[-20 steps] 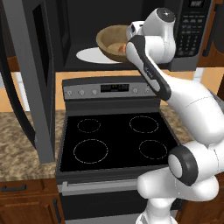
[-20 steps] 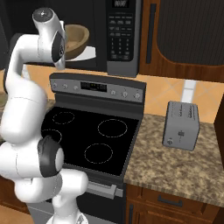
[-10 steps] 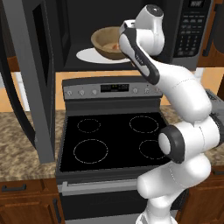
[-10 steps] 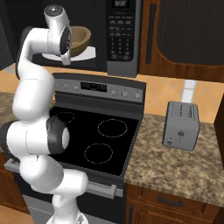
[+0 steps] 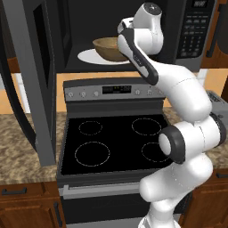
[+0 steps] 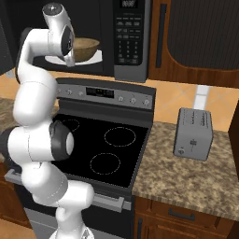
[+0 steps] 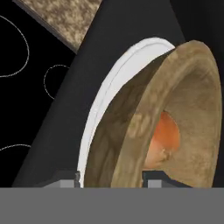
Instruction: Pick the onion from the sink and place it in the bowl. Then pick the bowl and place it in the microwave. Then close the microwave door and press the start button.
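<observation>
Reaching up into the open microwave [image 5: 133, 26], our arm ends at the bowl [image 5: 107, 48], which sits on the white turntable plate [image 5: 91, 57] inside the dark cavity. From our left base camera the bowl's right side is hidden behind the wrist, and the gripper itself is tucked behind the arm there. From our right base camera we see the bowl [image 6: 86, 48] just past the hand, resting on the plate [image 6: 95, 58], with the microwave's button panel [image 6: 128, 35] to its right.

Our hand camera looks along the gripper [image 7: 111, 181] — its two finger tips stand one on each side of the bowl's wall [image 7: 131, 127], the rim passing between them. The tips look set slightly apart from the wood rather than pressed on it, but we cannot tell for certain whether they clamp the rim or stand loose around it. Inside the bowl lies the onion [image 7: 164, 140], orange-red, low against the inner wall. The white plate's edge [image 7: 105, 105] curves behind the bowl.

The microwave door [image 5: 33, 75] hangs wide open at the left of our left base view. Below the microwave is the black stove [image 5: 116, 138] with its four burner rings — a toaster [image 6: 193, 134] stands on the granite counter [image 6: 186, 172] to the stove's right.
</observation>
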Robot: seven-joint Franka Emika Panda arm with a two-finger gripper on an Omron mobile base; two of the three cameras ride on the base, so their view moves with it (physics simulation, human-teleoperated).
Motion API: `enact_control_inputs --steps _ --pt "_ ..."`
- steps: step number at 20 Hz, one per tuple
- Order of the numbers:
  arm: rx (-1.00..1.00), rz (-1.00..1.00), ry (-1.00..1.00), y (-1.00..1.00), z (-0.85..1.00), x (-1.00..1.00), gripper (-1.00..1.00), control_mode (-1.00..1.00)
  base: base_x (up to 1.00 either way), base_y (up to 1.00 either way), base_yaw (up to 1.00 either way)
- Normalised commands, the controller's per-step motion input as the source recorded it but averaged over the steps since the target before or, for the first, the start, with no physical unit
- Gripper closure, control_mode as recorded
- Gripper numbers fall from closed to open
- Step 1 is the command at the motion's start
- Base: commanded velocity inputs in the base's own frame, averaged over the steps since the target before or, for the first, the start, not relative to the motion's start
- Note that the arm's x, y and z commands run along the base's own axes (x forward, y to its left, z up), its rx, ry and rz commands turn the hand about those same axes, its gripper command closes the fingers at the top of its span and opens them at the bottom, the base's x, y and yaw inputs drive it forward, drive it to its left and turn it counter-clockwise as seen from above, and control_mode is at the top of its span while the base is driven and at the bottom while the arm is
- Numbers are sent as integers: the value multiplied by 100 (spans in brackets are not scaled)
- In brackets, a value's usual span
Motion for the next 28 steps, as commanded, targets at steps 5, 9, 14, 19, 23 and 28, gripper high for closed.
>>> enact_control_inputs --steps 5,9,14,19,23,28 --pt "0 0 -17 -3 0 -65 -100 -100 0 0 0" --pt "0 -2 -2 -3 -13 -93 -100 -100 0 0 0" --pt "-17 -10 0 -8 -37 -81 -100 -100 0 0 0" --pt "-35 -10 -2 -4 -41 -65 -100 -100 0 0 0" --pt "-46 -2 -10 0 -51 -49 -100 -100 0 0 0" --pt "-39 -6 -2 1 -43 -33 -100 -100 0 0 0"
